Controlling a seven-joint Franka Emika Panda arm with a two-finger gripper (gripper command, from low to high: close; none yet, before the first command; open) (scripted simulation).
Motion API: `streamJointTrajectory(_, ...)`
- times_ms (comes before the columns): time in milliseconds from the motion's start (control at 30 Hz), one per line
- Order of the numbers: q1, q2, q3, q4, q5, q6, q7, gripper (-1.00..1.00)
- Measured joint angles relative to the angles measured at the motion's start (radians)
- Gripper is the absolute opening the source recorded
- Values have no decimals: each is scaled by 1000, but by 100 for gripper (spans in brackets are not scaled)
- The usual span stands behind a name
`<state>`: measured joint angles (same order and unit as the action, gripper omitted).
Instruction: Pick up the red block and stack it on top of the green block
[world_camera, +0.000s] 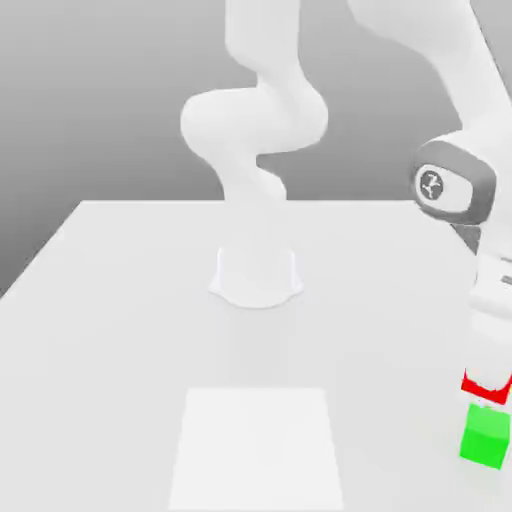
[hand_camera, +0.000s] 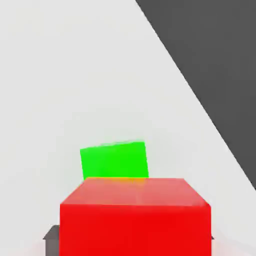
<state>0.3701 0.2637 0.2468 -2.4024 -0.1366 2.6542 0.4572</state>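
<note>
So in the exterior view the pincer is way over at that view's right, clamped on the red block, which hangs just above the green block with a sliver of gap between them; green sits on the desk. I'd say the trick now is lining red squarely over green before coming down, then lowering slow and only letting go once it's seated flat. In the hand view, red looms close and green peeks out beyond it, looking offset and slightly turned, so I'd nudge across first. Count: one red, one green, one pincer.
</note>
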Motion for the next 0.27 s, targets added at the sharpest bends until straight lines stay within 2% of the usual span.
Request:
streamJointTrajectory(33,10,35,-11,4,-20,31,12,-100)
streamJointTrajectory(67,14,59,-17,6,-35,51,22,100)
streamJointTrajectory(267,17,71,-22,7,-42,62,26,100)
